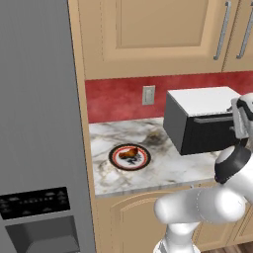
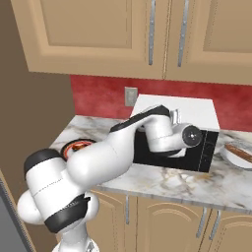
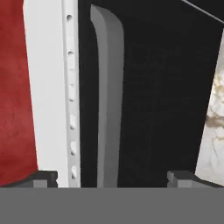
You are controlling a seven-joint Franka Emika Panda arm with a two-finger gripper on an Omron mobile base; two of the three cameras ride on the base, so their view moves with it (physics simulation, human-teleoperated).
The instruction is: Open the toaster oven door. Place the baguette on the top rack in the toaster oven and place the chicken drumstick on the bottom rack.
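1. Marble desk [image 1: 163, 170] under tan cabinets, red backsplash behind: your arm reaches toward the toaster oven [image 1: 202, 101] at the right.
2. You see the toaster oven door [image 3: 166, 96] shut, its grey bar handle [image 3: 109, 100] directly ahead of the tool [image 3: 111, 177].
3. Your tool's fingers are spread wide, one on each side of the handle, pinching nothing.
4. Left of the oven, the chicken drumstick [image 1: 129, 153] lies on a dark-rimmed plate [image 1: 117, 162].
5. Right of the oven, the baguette [image 2: 242, 153] rests on a second plate [image 2: 227, 156].
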